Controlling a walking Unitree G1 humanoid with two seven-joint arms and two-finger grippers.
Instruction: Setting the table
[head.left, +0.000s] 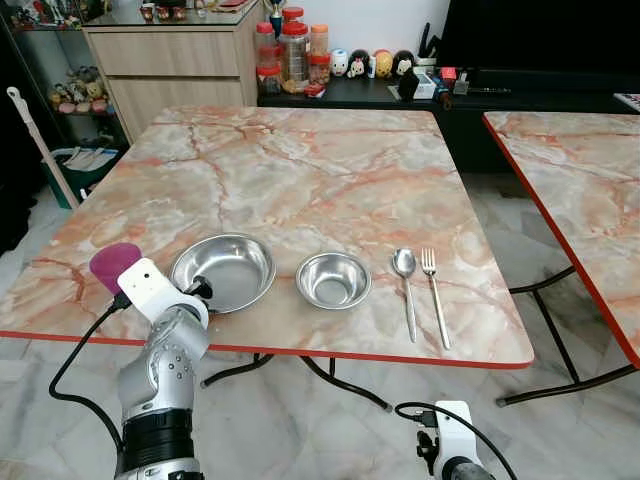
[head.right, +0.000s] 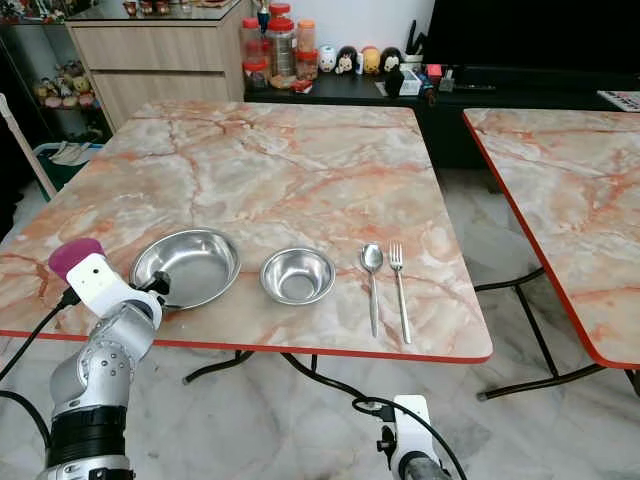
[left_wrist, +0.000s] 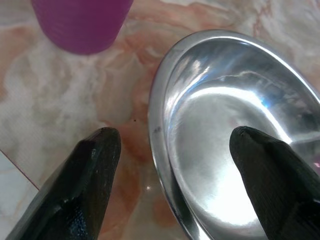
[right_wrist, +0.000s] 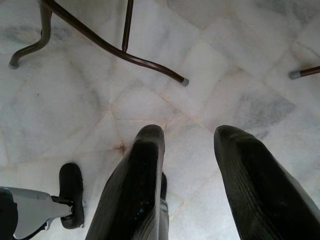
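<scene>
My left gripper (left_wrist: 170, 150) is spread wide astride the near rim of the plate (head.left: 225, 270) at the table's (head.left: 300, 170) front edge; I'd settle one finger inside and one outside before pinching the rim. The right gripper (right_wrist: 187, 165) hangs parted and empty over the floor. Plate and bowl (head.left: 334, 279) are empty, spoon (head.left: 405, 285) and fork (head.left: 435, 295) beside them, a purple cup (head.left: 113, 262) to the plate's left.

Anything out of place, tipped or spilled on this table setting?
Nothing stands out. The large steel plate, small bowl, spoon and fork lie in a row along the table's near edge, upright and dry. The left gripper, open, straddles the plate's rim beside the purple cup.
</scene>
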